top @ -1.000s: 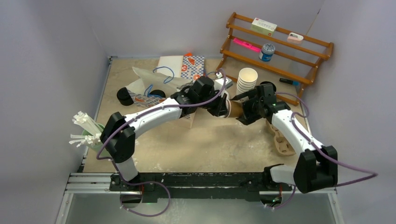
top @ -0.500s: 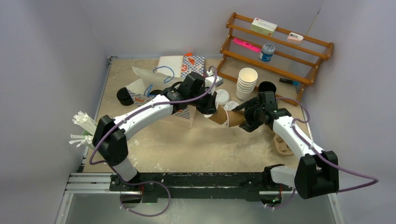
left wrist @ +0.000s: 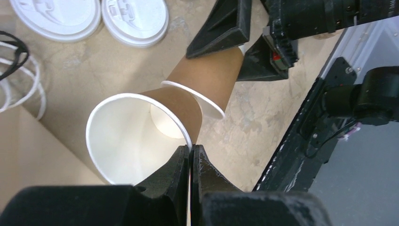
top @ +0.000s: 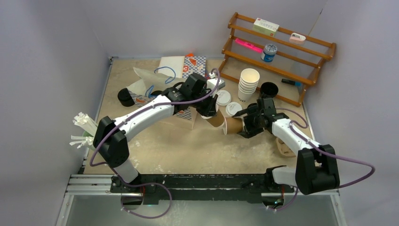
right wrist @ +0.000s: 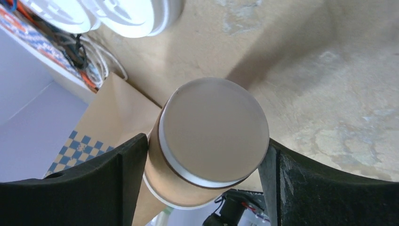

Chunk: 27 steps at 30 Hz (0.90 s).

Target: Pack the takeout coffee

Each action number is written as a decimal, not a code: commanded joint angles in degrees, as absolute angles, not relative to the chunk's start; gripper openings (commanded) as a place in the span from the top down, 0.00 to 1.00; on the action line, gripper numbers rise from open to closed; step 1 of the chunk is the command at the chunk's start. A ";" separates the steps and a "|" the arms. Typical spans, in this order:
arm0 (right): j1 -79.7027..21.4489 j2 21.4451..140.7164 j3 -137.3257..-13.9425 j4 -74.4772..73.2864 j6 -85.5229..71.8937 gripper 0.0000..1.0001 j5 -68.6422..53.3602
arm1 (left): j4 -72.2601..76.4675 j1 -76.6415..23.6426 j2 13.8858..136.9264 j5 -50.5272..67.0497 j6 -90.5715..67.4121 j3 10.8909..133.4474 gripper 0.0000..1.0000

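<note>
I find two cups, end to end, lying sideways over the tabletop [top: 188, 146], just off centre toward 3 o'clock and at 6 o'clock from the loose white lids [top: 223, 97]. The left jaws are closed on the rim of one brown cup [left wrist: 127, 141]. The right jaws stand wide, one finger on either side of the other brown cup [right wrist: 211, 127] at its base. I cannot tell whether they clamp it.
</note>
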State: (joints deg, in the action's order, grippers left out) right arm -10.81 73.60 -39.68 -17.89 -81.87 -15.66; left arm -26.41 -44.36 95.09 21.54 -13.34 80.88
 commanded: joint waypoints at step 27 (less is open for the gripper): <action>-10.10 65.29 -56.43 -31.07 -38.51 0.12 -1.45 | -25.62 -52.65 98.79 5.96 -2.88 80.07 0.52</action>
State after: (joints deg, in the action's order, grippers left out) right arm -10.15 66.92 -54.65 -29.95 -49.52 -3.84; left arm -28.53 -52.27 100.51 5.52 -1.83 78.87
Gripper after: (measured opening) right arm 0.921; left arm 0.422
